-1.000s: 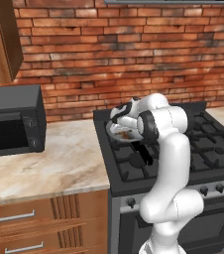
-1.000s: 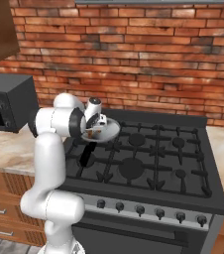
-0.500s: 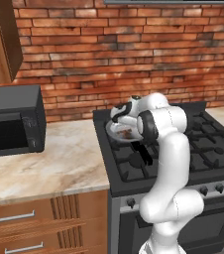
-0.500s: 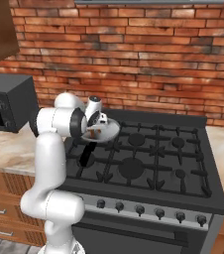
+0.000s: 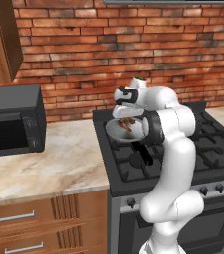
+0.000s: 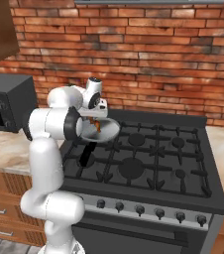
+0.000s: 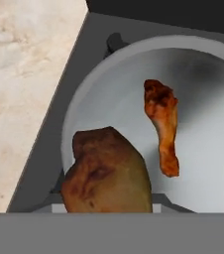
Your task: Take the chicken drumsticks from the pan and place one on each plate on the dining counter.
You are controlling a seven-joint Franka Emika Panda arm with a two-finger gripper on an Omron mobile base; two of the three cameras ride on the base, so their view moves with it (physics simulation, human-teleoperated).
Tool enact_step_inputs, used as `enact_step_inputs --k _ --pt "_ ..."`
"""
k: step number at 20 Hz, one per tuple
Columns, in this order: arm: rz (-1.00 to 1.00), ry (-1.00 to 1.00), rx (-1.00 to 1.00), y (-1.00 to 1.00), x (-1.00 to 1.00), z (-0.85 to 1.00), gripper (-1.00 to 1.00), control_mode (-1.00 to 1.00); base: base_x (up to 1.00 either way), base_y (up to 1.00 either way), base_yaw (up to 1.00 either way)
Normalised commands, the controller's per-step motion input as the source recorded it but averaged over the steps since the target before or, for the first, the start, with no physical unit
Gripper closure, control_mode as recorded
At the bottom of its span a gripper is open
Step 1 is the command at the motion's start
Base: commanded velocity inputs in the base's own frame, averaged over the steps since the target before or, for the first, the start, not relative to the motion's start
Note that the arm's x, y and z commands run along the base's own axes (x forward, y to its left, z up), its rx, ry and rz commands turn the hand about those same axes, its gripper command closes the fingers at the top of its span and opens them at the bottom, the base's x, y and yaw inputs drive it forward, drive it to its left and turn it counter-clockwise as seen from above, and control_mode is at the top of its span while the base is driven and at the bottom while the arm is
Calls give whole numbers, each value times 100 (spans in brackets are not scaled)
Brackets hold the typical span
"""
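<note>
The gripper (image 5: 127, 118) has just lifted and now squeezes one drumstick (image 7: 108, 172) above the pan (image 7: 203, 94), so this piece can go to a plate, while the other drumstick (image 7: 162, 124) lies in the pan.

We cannot read any words, numbers, brand names or signs anywhere in these pictures.
</note>
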Motion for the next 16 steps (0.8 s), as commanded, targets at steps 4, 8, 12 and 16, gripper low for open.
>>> enact_step_inputs --k 4,8,12,16 --pt "0 -3 -1 -10 -100 96 100 -100 0 0 0" --pt "0 -15 -16 -3 -100 38 100 -100 0 0 0" --pt "-2 -14 -35 0 -100 12 100 -100 0 0 0" --pt "-6 -27 -18 0 -100 -4 100 -100 0 0 0"
